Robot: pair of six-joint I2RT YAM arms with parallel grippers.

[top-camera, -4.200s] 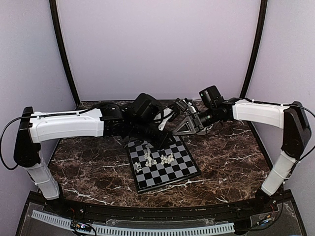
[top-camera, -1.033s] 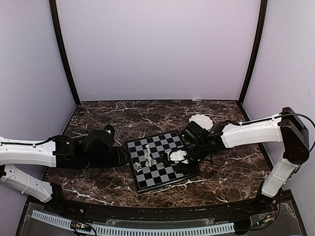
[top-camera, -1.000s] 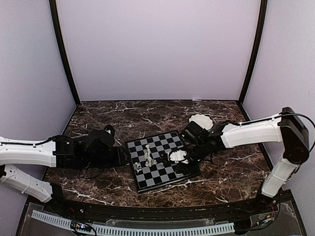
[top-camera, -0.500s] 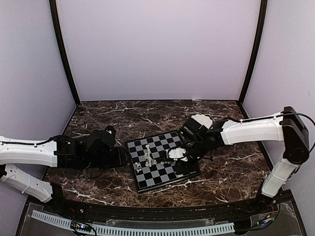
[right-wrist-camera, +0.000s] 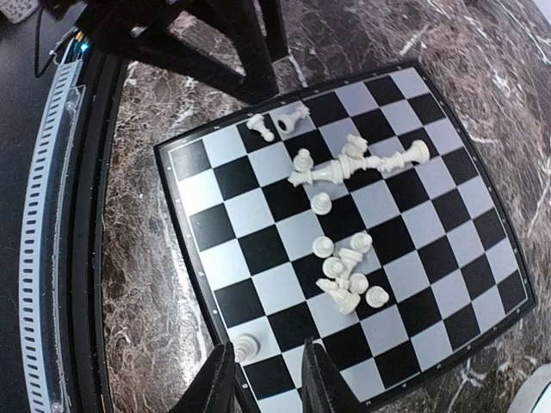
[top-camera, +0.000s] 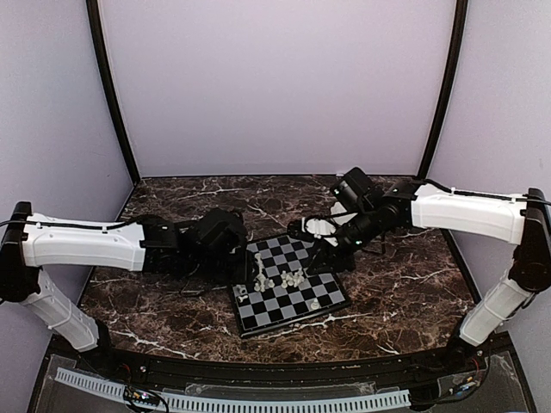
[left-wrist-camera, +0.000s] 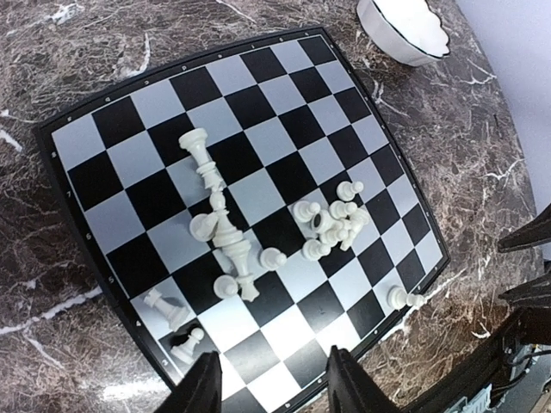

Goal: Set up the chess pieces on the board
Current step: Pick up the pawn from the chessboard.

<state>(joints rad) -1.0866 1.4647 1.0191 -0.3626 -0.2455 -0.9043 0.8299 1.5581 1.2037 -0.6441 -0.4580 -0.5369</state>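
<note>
The board (top-camera: 288, 292) lies slightly turned on the marble, also seen in the left wrist view (left-wrist-camera: 129, 129) and the right wrist view (right-wrist-camera: 224, 176). The chess pieces are scattered on it, most lying down. One heap (left-wrist-camera: 331, 224) sits mid-board and a row of fallen ones (left-wrist-camera: 219, 232) runs beside it. Two pieces (left-wrist-camera: 168, 305) lie near one corner and a single one (right-wrist-camera: 247, 346) stands by the edge. My left gripper (left-wrist-camera: 274, 391) hovers open over the board's left side (top-camera: 241, 262). My right gripper (right-wrist-camera: 267, 383) hovers open above the far right edge (top-camera: 320, 251). Neither holds anything.
A white scalloped bowl (left-wrist-camera: 400, 30) stands on the marble just past the board's far right corner; my right arm (top-camera: 430, 211) hides it from above. Purple walls close off the back and both sides.
My left arm has swung in from the left to the board's edge. My right gripper has lifted off the near right part of the board and drawn back toward the far right.
</note>
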